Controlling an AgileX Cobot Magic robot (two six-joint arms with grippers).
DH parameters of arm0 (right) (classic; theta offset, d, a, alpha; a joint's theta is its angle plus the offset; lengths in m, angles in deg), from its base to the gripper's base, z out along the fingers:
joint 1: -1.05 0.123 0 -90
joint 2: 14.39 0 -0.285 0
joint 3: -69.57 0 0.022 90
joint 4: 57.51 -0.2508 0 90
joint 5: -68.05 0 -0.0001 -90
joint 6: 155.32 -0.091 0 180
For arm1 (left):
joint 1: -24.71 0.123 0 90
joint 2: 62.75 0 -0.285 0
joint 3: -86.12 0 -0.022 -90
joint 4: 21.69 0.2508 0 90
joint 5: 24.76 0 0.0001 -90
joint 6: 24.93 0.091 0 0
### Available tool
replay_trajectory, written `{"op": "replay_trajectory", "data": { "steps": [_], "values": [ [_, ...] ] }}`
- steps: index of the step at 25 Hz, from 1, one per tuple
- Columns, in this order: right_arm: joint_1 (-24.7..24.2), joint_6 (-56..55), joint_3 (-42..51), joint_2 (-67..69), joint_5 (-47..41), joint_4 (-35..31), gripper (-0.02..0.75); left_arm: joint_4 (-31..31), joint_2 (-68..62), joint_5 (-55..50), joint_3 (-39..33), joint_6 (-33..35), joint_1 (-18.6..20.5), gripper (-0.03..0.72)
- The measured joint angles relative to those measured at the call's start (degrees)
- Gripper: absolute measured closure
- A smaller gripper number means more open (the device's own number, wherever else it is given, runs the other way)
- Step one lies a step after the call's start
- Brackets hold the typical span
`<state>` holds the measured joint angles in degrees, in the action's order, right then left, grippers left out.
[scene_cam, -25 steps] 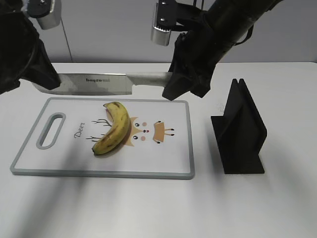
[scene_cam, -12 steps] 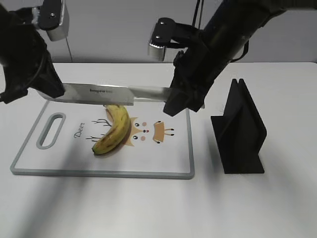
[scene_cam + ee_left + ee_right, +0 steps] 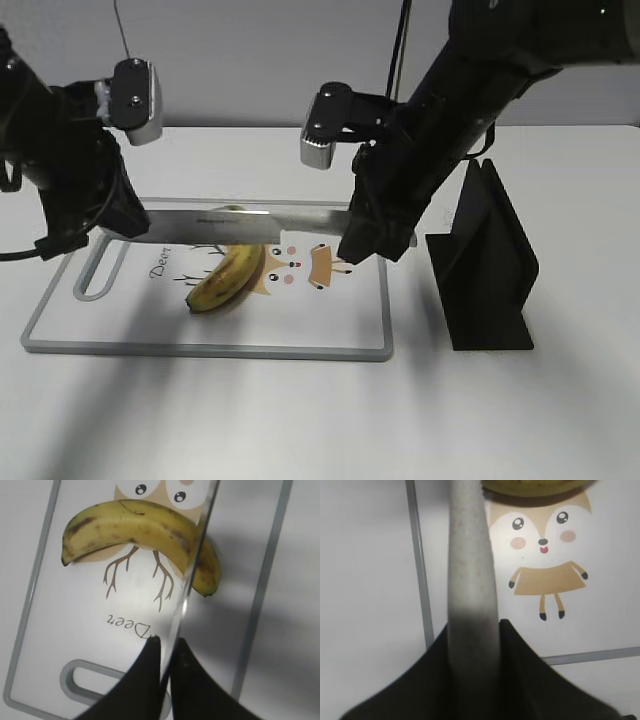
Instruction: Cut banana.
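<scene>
Exterior view: right end effector (image 3: 375,235) clamps knife (image 3: 240,224) handle, left end effector (image 3: 125,215) pinches blade tip | banana (image 3: 228,272) on board (image 3: 330,315) under blade | step: lowering | next: press straight down.

Both arms came in low from opposite sides. The right gripper (image 3: 372,240) reached in from 2 o'clock, its fingers (image 3: 520,670) clamped tight on the knife handle (image 3: 470,580), wrist angled down. The left gripper (image 3: 125,215) sat over at 9 o'clock, its fingertips (image 3: 147,665) pinched on the blade (image 3: 240,225) near its tip.
</scene>
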<state>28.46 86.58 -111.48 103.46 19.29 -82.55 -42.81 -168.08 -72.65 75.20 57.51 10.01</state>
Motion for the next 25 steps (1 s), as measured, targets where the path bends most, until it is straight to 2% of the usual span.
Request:
{"op": "replay_trajectory", "data": {
  "steps": [10,25],
  "values": [
    [2.07,-1.52,0.11,3.75,0.89,0.94,0.564,1.02,-4.08,0.13,-0.64,0.0,0.01,0.662],
    [2.24,-1.96,0.11,7.15,2.0,1.48,0.564,0.58,-6.67,1.86,-0.7,0.0,0.01,0.661]
  ]
}}
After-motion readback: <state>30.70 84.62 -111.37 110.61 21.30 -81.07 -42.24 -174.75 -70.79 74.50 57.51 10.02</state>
